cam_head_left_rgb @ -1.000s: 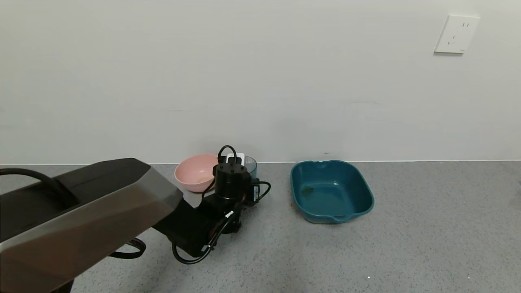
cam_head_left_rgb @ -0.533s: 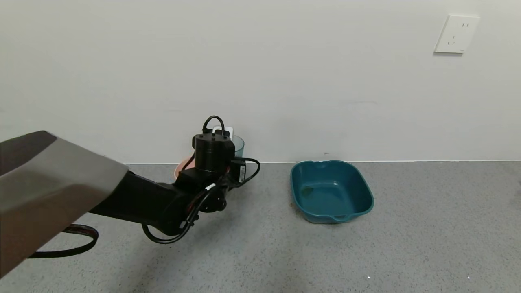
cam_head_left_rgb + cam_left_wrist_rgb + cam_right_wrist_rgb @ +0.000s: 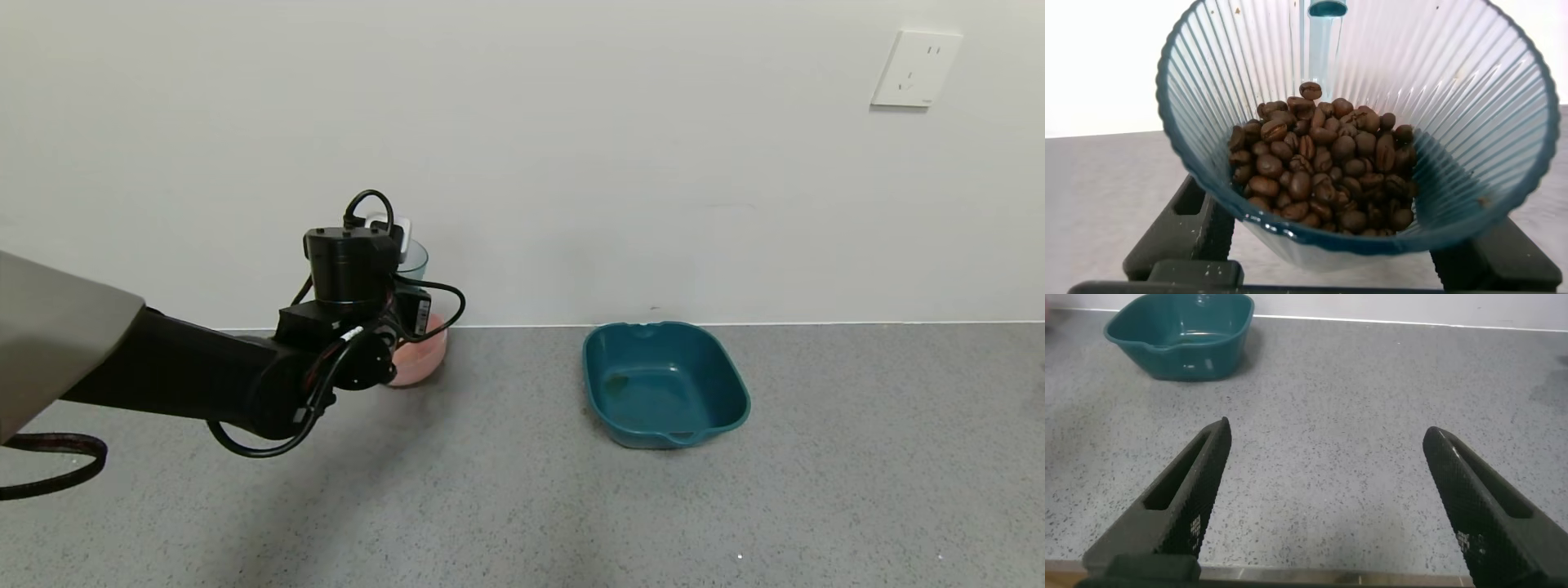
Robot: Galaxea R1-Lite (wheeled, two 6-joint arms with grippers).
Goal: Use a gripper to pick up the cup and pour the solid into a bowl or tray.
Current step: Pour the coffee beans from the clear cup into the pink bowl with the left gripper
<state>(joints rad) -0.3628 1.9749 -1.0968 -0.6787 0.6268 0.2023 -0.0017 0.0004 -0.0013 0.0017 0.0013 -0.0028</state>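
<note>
My left gripper (image 3: pixel 397 265) is shut on the translucent teal-grey ribbed cup (image 3: pixel 414 260) and holds it upright in the air, above the pale-pink bowl (image 3: pixel 420 357), which stands on the table top by the wall and is partly hidden by the arm. In the left wrist view the cup (image 3: pixel 1503 122) fills the picture between the black fingers (image 3: pixel 1180 233). It holds a heap of dark-brown beans (image 3: pixel 1327 167). My right gripper (image 3: pixel 1327 469) is open and empty over bare table top, out of the head view.
A dark-teal squarish tray (image 3: pixel 663 382) stands on the grey speckled table top to the right of the bowl, also in the right wrist view (image 3: pixel 1180 331). A white wall with a socket plate (image 3: pixel 916 69) runs behind.
My left arm has lifted the cup off the table top and carried it left, from beside the bowl to above it. The bowl and tray have not moved.
</note>
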